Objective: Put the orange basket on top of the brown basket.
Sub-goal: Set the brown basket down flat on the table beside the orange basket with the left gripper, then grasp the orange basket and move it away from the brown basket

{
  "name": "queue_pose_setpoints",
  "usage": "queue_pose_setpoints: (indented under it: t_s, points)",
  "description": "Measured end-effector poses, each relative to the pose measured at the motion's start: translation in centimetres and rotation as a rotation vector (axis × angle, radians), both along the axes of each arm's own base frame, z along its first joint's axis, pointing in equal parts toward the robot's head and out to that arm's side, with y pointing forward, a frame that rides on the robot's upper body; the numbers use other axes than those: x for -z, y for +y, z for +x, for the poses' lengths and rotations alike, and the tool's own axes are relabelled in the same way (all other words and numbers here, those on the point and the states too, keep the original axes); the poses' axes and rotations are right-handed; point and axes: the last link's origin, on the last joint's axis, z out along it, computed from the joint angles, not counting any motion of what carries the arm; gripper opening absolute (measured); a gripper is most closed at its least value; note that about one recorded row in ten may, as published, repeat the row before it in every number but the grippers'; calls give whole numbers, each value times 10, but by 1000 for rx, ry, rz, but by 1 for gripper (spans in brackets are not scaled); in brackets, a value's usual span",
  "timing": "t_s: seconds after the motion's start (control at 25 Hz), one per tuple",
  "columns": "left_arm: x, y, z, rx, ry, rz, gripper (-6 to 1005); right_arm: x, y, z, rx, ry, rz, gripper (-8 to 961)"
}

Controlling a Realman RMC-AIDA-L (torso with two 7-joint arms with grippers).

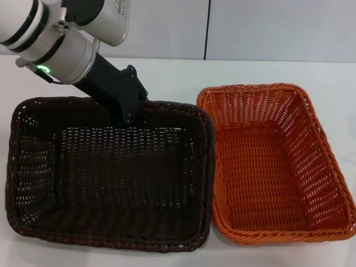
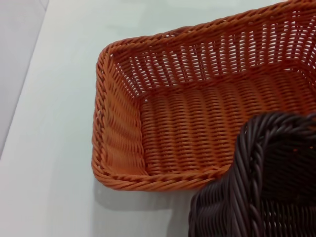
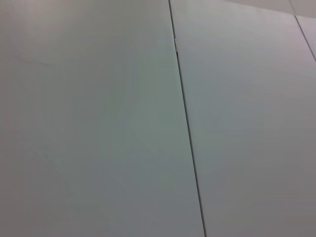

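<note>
The brown basket [image 1: 111,172] fills the left half of the head view, and its right rim overlaps the left rim of the orange basket [image 1: 272,161]. It looks nearer to the camera than the orange one, as if raised. My left gripper [image 1: 131,114] reaches down from the upper left and is shut on the middle of the brown basket's far rim. In the left wrist view a corner of the brown basket [image 2: 261,182] lies over the orange basket [image 2: 192,118]. The orange basket rests empty on the white table [image 1: 178,72]. My right gripper is out of view.
The white table extends behind both baskets to a pale wall with a dark vertical seam [image 1: 207,28]. The right wrist view shows only a pale flat surface with a thin dark seam [image 3: 187,128].
</note>
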Motion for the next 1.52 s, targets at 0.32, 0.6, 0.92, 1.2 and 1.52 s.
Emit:
queue_pose_setpoints:
  t_s: [0.32, 0.6, 0.92, 1.2, 1.52]
  points:
    - [-1, 5, -2, -8, -28, 58, 201, 0, 0, 0, 1, -1, 2, 743]
    - [-11, 12, 2, 20, -82, 157, 429, 0, -1, 1, 4, -1, 2, 743]
    - [-81, 35, 1, -2, -460, 576, 763, 0, -1, 2, 8, -3, 1, 742]
    - [-162, 24, -53, -191, -1045, 952, 758, -1, 3, 4, 6, -4, -1, 742]
    - [-197, -1, -107, -335, -1371, 1115, 753, -1, 10, 4, -18, 4, -11, 743]
